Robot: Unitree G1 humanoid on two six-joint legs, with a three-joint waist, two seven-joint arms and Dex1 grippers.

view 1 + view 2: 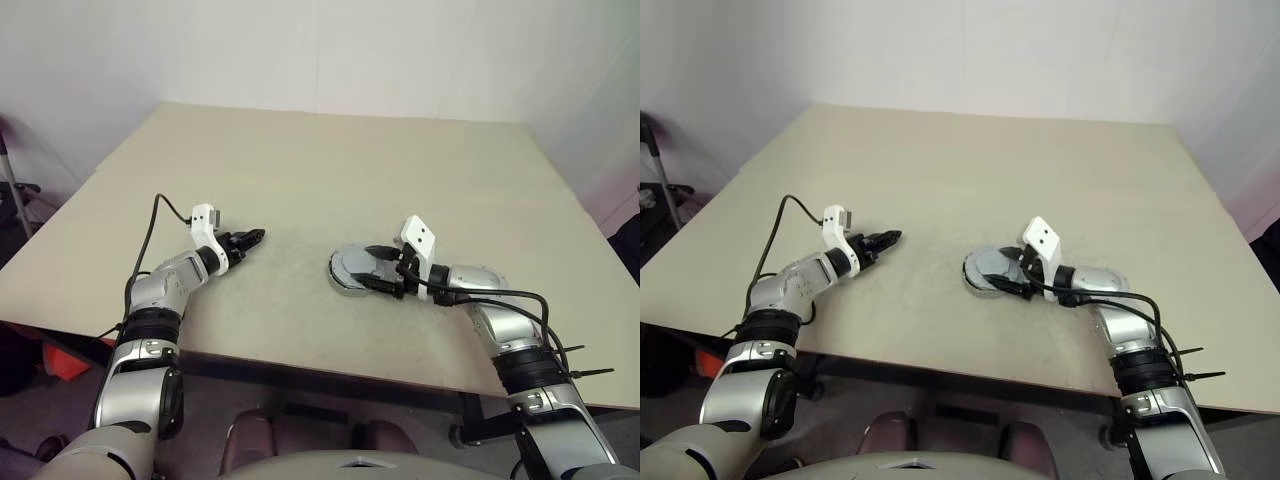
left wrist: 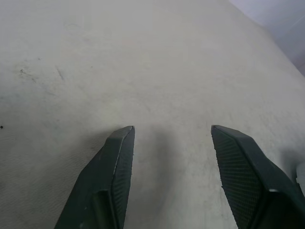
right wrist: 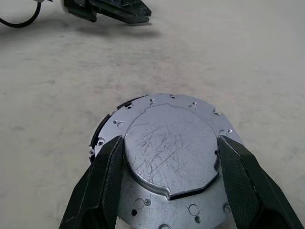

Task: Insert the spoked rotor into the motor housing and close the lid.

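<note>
The lid (image 3: pixel 167 148), a dull grey round cap with a scratched raised centre and a notched flange with small holes, lies flat on the motor housing, of which a dark edge (image 3: pixel 96 139) peeks out below. The stack sits near the table's front, right of centre (image 1: pixel 346 270). My right gripper (image 3: pixel 171 140) reaches over it from the right, and its two black fingers press against either side of the lid's raised centre. The spoked rotor is hidden. My left gripper (image 1: pixel 258 237) hovers open over bare table to the left, nothing between its fingers (image 2: pixel 119 162).
The beige table (image 1: pixel 320 170) stretches wide behind and between the arms. Its front edge runs just below both wrists. White walls stand at the back. A cable loops from each wrist camera.
</note>
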